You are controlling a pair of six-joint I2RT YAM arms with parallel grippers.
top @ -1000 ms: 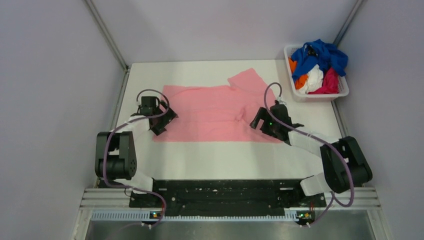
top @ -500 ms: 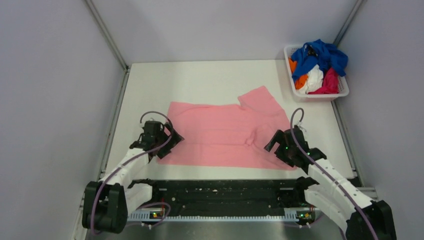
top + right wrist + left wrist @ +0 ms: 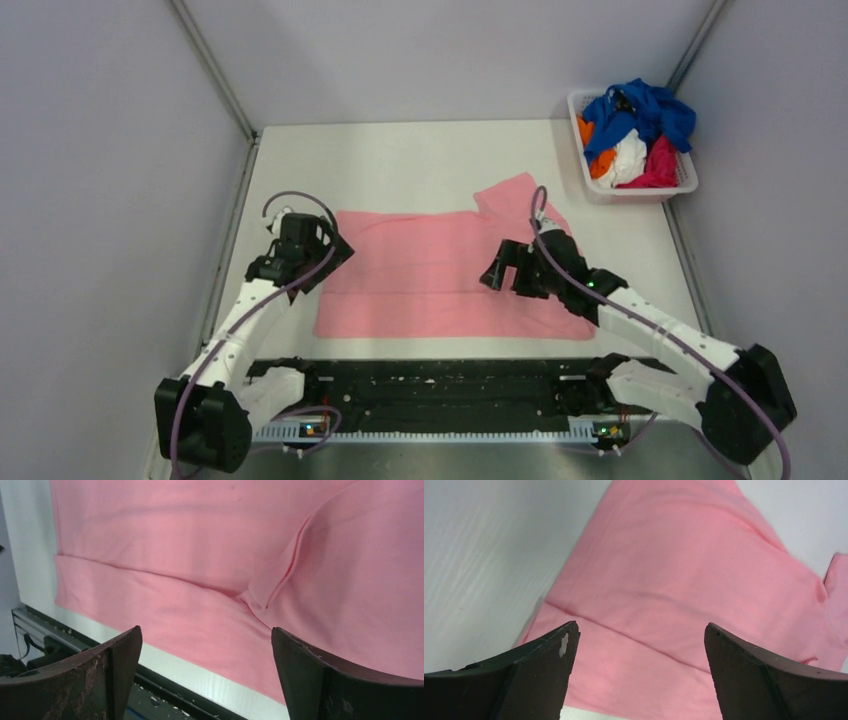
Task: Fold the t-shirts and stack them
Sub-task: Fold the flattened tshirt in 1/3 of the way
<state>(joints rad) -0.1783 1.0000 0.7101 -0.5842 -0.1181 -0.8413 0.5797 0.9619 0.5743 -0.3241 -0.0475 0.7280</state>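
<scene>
A salmon-pink t-shirt [image 3: 430,270] lies spread out flat on the white surface [image 3: 400,160], towards the near edge, with one sleeve sticking out at its far right corner. A long crease runs across it close to the near hem, and a small pucker sits in the cloth on the right side. The left gripper [image 3: 328,260] hangs over the shirt's left edge, jaws spread wide with nothing between them. The right gripper [image 3: 505,281] hangs over the right part of the shirt, equally wide and holding nothing. At the far right corner stands a white lattice basket [image 3: 640,195] with a heap of crumpled shirts in it: a royal blue one [image 3: 650,108] on top, then orange [image 3: 598,160], white [image 3: 628,155] and magenta [image 3: 660,165].
</scene>
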